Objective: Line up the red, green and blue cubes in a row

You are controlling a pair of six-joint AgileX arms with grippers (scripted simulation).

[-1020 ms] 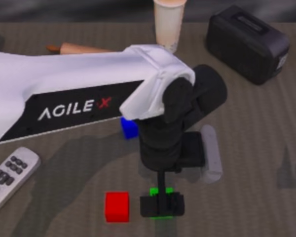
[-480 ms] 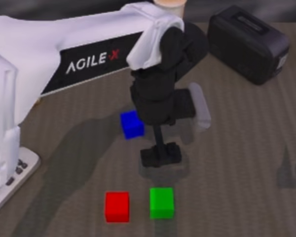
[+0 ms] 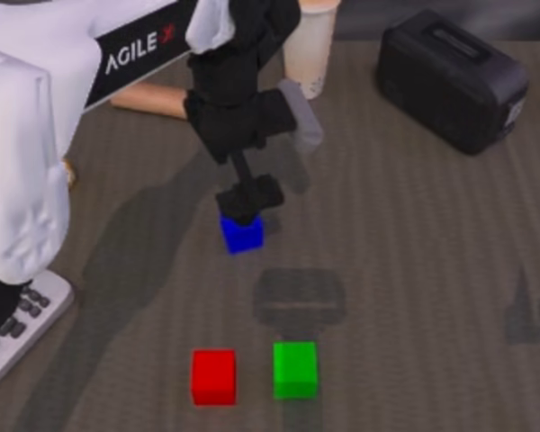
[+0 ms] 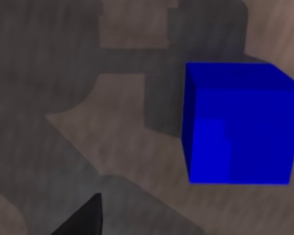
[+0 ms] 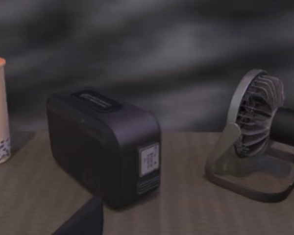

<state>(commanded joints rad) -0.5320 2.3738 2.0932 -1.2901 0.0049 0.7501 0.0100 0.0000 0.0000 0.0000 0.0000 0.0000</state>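
Blue cube (image 3: 243,236) sits partly hidden beneath the left pincer (image 3: 248,200).

The table (image 3: 432,270) has a grey-brown woven surface. On it near the front edge, the red cube (image 3: 213,376) and green cube (image 3: 295,369) sit side by side, apart. The blue cube (image 3: 242,234) lies farther back. A paper cup (image 3: 308,49), black case (image 3: 452,79) and remote (image 3: 18,333) also rest there.

text: "AGILE X" | on: left arm (image 3: 117,54) black section
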